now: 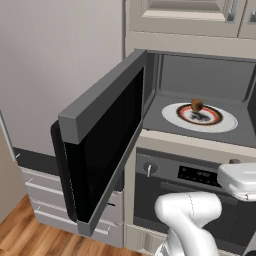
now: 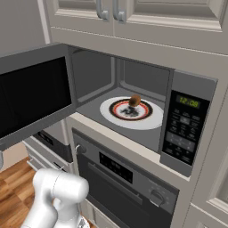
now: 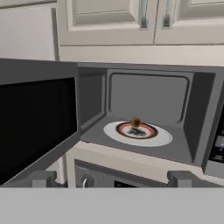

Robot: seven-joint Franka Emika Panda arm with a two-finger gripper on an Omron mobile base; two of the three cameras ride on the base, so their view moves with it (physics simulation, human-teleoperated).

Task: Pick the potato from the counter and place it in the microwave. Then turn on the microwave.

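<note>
**Potato set on the plate inside the open microwave**

The potato (image 1: 197, 105) (image 2: 135, 100) (image 3: 136, 122) is seen resting on the white plate (image 1: 224, 123) (image 2: 150, 121) (image 3: 162, 138) with the red-and-black ring, inside the microwave (image 1: 200, 75) (image 2: 147, 80) (image 3: 148, 94). It lies toward the back of the ring. The microwave door (image 1: 102, 137) (image 2: 33, 95) (image 3: 37, 118) is swung wide open to the left, its black glass facing the cavity. The control panel (image 2: 185, 127) is found at the right of the cavity, with a lit clock at its top. An oven (image 1: 190, 195) (image 2: 129, 182) is built in directly below. The gripper (image 3: 112, 178) is held in front of the opening, apart from the potato and the plate; its jaws are spread wide and nothing is held between the fingertips (image 3: 43, 178).
</note>
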